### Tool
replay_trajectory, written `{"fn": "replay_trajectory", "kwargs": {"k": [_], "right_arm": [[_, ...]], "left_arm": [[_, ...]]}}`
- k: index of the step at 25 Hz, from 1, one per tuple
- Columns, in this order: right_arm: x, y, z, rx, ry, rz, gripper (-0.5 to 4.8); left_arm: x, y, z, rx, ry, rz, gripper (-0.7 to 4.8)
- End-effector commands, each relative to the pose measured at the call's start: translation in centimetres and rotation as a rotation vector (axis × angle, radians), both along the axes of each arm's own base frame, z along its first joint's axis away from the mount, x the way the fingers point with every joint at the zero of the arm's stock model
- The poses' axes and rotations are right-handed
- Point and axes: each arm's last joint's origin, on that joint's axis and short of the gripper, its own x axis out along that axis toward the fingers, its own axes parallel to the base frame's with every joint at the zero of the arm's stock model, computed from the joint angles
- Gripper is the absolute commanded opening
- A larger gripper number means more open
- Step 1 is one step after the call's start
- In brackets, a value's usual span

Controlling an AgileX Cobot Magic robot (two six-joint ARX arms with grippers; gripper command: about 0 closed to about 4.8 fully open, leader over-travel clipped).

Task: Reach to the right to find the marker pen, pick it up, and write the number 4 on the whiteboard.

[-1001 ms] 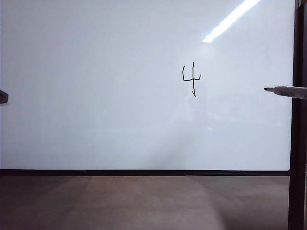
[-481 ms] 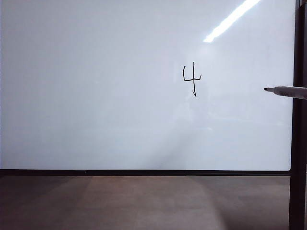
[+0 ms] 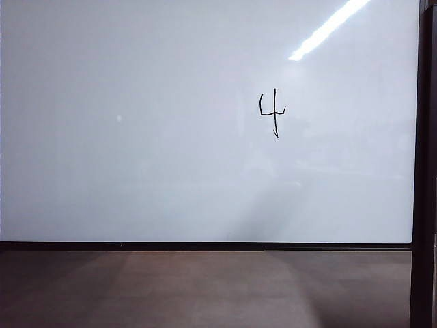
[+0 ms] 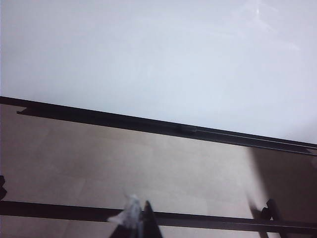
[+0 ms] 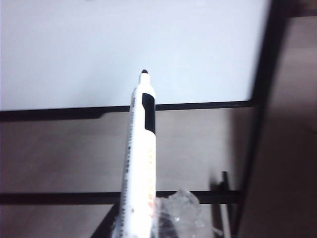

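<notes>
A: Ext view, what was there?
B: Whiteboard (image 3: 136, 171) filled most of the frame, black frame along near edge and right side, brown floor (image 3: 205, 294) below it. Number 4 (image 3: 273, 111) was drawn right of center, open top, long vertical w/ a tiny hook at the end. Bright ceiling-light streak (image 3: 328, 27) reflected at upper right. No arm or gripper showed in that view.
A: Marker pen?
B: Only in right wrist cam. Marker pen (image 5: 141, 158) white barrel, dark patch near the front, dark tip pointed toward the board, apart from it. Tip sat over the board's near right corner area.
A: Right gripper state?
B: Right gripper (image 5: 148, 218) clamped on the pen's rear end; crinkly clear tape or plastic (image 5: 181, 206) beside the barrel there. Fingers themselves barely visible at frame edge.
A: Left?
B: Left gripper (image 4: 136, 223) just a dark tip w/ a whitish scrap on it at the frame edge. Fully closed. Nothing visibly in it. It faced the board's near frame and floor.
</notes>
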Motion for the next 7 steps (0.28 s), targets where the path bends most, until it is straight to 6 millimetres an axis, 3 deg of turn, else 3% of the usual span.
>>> {"fn": "replay_trajectory", "kwargs": {"k": [1,7], "right_arm": [[0.06,-0.66,-0.10,0.000,-0.003,-0.069,-0.05],[0.11,-0.78,-0.11,0.000,-0.017,-0.080,-0.05]], "left_arm": [[0.00,-0.01,0.07,0.004,-0.004,-0.004,-0.05],[0.00,-0.01,0.07,0.004,-0.004,-0.004,-0.05]]}}
